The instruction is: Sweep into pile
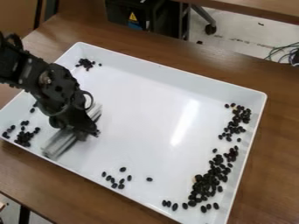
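The black gripper point(85, 132) is low over the left part of the white tray point(140, 109), shut on a long grey sweeping tool point(57, 143). This tool lies slantwise on the tray floor, its middle hidden under the gripper. Many small black beans point(207, 183) form a dense band along the tray's right side. Just left of the tool are several more beans point(24, 137), and a small cluster point(86, 64) sits in the far left corner. Near the front edge several loose beans point(115, 180) are scattered.
Raised walls surround the tray, which stands on a brown wooden table point(257, 175). Behind the table are a black box point(137, 15) with a warning label and some cables point(284, 52) at the right.
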`<state>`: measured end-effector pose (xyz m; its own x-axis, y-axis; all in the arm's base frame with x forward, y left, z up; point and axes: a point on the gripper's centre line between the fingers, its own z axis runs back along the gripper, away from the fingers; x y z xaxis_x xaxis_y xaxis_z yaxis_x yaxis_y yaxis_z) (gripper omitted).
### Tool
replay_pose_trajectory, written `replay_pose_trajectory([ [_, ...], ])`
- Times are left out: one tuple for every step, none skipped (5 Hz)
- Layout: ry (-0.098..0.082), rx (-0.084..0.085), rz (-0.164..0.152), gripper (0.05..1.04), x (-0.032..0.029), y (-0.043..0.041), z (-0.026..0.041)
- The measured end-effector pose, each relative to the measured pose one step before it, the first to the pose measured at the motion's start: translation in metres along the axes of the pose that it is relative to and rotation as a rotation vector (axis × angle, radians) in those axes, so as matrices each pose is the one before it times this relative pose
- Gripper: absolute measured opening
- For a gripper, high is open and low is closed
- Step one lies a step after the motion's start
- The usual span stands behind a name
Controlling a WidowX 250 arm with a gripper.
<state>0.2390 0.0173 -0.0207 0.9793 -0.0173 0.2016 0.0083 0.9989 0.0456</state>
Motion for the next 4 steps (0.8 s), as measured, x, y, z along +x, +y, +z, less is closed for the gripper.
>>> replay_pose_trajectory([
  [-0.0355, -0.0551, 0.0437, 0.363, 0.00114, -0.03948, -0.00051],
  [-0.0099, -0.0370, 0.0009, 0.363, -0.00320, -0.03298, -0.00142],
  [0.0005, -0.0419, -0.0356, 0.363, -0.00018, -0.04247, -0.00107],
  [0.0174, 0.0147, -0.0059, 0.363, 0.00029, -0.02465, -0.00238],
])
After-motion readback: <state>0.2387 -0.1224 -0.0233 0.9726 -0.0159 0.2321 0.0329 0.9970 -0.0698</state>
